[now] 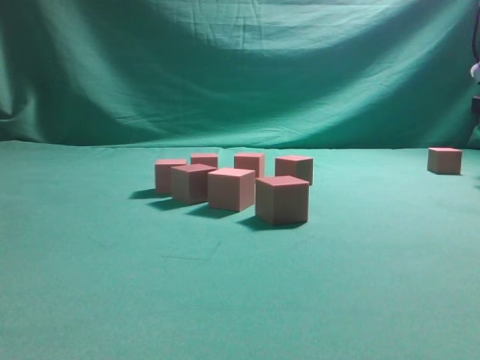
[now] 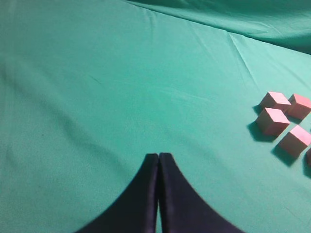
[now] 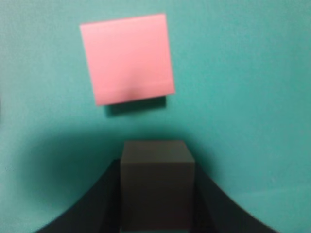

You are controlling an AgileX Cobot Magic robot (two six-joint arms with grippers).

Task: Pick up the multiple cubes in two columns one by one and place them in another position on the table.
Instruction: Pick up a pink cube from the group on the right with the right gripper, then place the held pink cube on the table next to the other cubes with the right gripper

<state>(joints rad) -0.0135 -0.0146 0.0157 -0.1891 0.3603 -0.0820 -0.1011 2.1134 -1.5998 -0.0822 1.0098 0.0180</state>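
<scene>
Several pinkish-red cubes (image 1: 232, 188) stand in two columns mid-table on the green table (image 1: 112, 285). One more cube (image 1: 445, 160) sits alone at the far right. In the right wrist view my right gripper (image 3: 158, 189) holds a shadowed cube (image 3: 158, 179) that fills the gap between its dark fingers. Just ahead of it a pink cube (image 3: 127, 58) rests on the cloth. My left gripper (image 2: 158, 156) is shut with nothing in it and hovers over bare cloth. The cube cluster (image 2: 272, 121) lies off to its right. Only a sliver of my right gripper shows in the exterior view.
A wrinkled green backdrop (image 1: 240, 67) hangs behind the table. A bit of dark and white robot hardware (image 1: 475, 71) shows at the right edge of the exterior view. Bare cloth spreads to the left and in front of the cluster.
</scene>
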